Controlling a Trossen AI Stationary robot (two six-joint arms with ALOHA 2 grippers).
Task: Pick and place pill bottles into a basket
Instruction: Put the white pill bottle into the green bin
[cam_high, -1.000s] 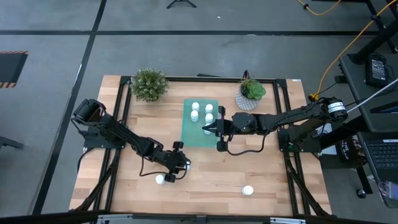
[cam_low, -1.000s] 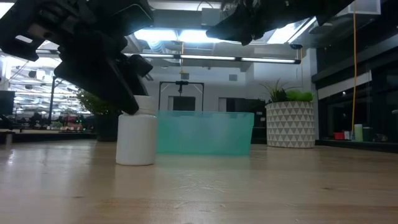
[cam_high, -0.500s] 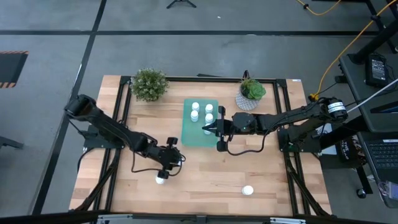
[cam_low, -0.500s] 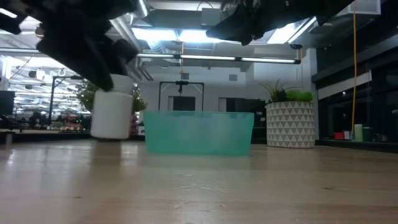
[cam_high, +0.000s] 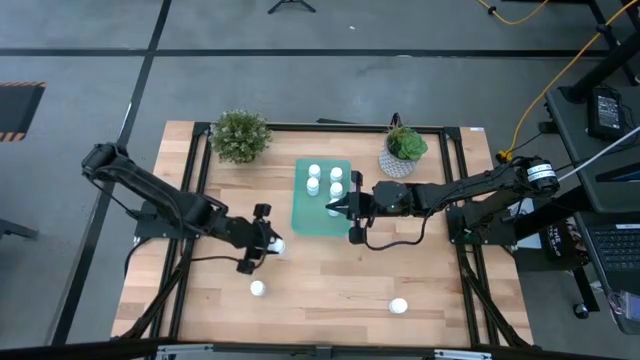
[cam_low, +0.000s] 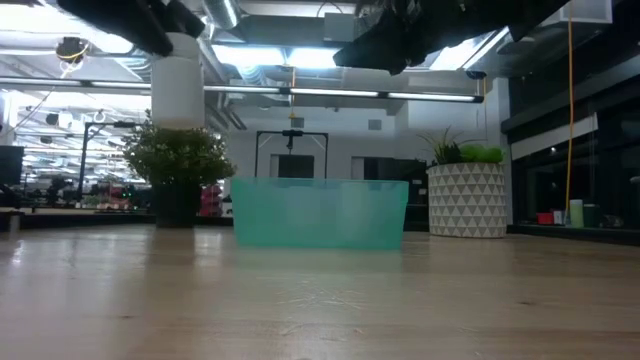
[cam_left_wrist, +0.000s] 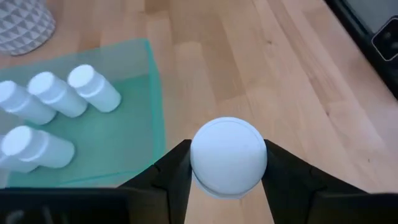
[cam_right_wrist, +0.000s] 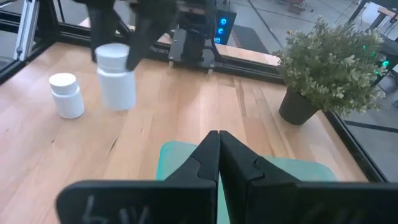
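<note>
My left gripper (cam_high: 264, 245) is shut on a white pill bottle (cam_high: 277, 245), held above the table left of the teal tray (cam_high: 305, 215); the low view shows the bottle (cam_low: 177, 92) high above the wood. Several bottles (cam_left_wrist: 93, 88) lie in the tray. Two more bottles stand on their bases on the table, one near the front (cam_high: 258, 288) and one at the front right (cam_high: 398, 306). My right gripper (cam_high: 340, 208) is shut and empty, hovering over the tray's right edge. My left gripper pinches the bottle's top end, at the sides of its round cap (cam_left_wrist: 228, 155), between its two fingers (cam_left_wrist: 176, 171). The fingers come from above, pointing down. The bottle hangs upright below them, lifted clear of the table (cam_right_wrist: 116, 81).
A bushy green plant in a dark pot (cam_high: 240, 135) stands at the far left of the tray. A plant in a white patterned pot (cam_high: 402, 152) stands at its far right. Bare wood lies along the table's front (cam_high: 330, 290).
My left gripper has risen from the table with the bottle and gone toward the table's left and far edges. The bottle, which stood on the wood, now hangs upright, lifted clear.
</note>
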